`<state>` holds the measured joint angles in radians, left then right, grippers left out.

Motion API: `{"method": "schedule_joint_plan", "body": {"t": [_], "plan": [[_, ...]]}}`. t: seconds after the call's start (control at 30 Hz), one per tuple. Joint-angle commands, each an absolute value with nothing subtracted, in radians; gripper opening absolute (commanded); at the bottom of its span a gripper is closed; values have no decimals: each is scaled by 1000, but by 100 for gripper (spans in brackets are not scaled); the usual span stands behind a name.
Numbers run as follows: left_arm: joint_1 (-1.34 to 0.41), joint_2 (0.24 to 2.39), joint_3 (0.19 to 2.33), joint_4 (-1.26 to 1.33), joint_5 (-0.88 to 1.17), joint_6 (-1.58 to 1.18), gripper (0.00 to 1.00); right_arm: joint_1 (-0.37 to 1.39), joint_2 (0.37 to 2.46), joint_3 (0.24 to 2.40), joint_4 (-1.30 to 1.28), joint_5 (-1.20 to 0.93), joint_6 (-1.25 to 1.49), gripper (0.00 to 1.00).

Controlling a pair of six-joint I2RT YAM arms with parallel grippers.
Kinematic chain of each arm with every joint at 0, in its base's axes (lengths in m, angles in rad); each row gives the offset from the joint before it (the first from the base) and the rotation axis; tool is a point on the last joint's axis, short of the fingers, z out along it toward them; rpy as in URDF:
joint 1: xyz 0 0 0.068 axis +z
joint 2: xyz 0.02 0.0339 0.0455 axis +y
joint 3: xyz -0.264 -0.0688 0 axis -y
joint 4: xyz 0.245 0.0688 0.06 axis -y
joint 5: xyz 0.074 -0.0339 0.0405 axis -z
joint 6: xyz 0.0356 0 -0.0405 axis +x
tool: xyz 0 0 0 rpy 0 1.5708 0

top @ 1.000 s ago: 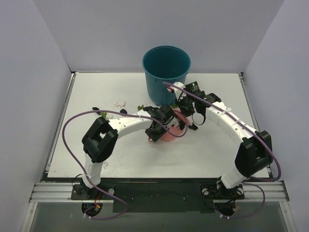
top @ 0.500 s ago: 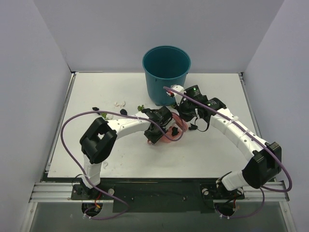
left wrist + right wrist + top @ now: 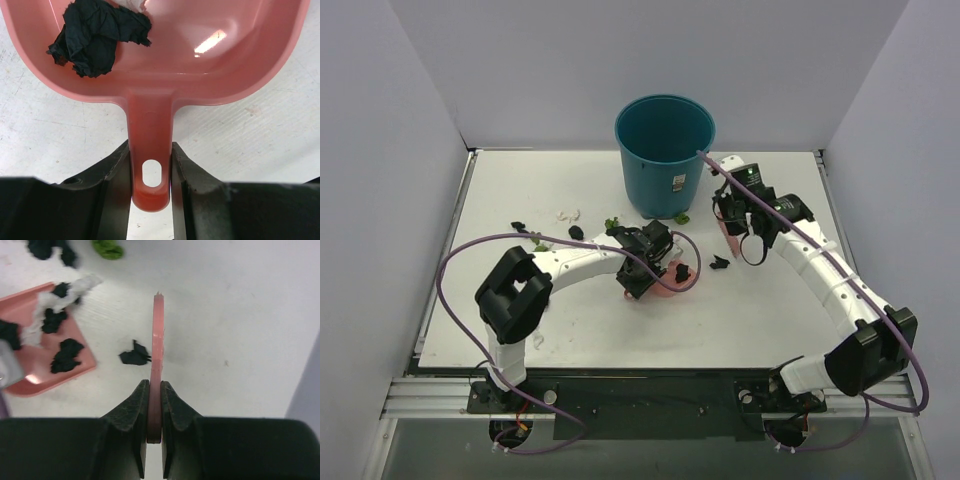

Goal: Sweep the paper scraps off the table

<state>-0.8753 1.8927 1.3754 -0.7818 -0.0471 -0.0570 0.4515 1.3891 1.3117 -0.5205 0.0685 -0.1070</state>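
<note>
Left gripper (image 3: 151, 162): jaws pinch the handle of the pink dustpan (image 3: 210, 75) from both sides. The pan lies flat on the table (image 3: 40, 135).

Right gripper (image 3: 154, 390): jaws pressed together on the thin pink brush (image 3: 157, 335), seen edge-on. Cannot tell whether its tip touches the tabletop.

Paper scraps: black and white bits sit inside the pan. One black scrap (image 3: 135, 356) lies loose just beside the brush, between it and the pan's lip. A green one (image 3: 107, 248) lies farther out.

Risks, as I judge them:
- A fast stroke could flick the loose scrap past or under the lip.
- Tilting the pan could spill its load, since nothing holds the light bits in.
- The narrow handle might twist in the pinch.

The left wrist view shows the handle grip plainly, but only one black wad (image 3: 95, 35). The right wrist view shows more of the pan's contents. Only the top view shows the teal bucket (image 3: 665, 150) and the scatter beyond the left arm (image 3: 570, 225).
</note>
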Motion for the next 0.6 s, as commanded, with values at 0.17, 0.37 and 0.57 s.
{"method": "schedule_joint_plan", "body": {"t": [0.17,0.37,0.57], "plan": [[-874,1864,1402,-793,0,-5,0,400,1473,1328,-571,229,-32,0],[-873,1894,1420,-825,-2,-5,0,416,1587,1380,-560,102,-28,0],[-873,1905,1420,-836,-23,40,0,451,1649,1440,-511,-29,26,0]]}}
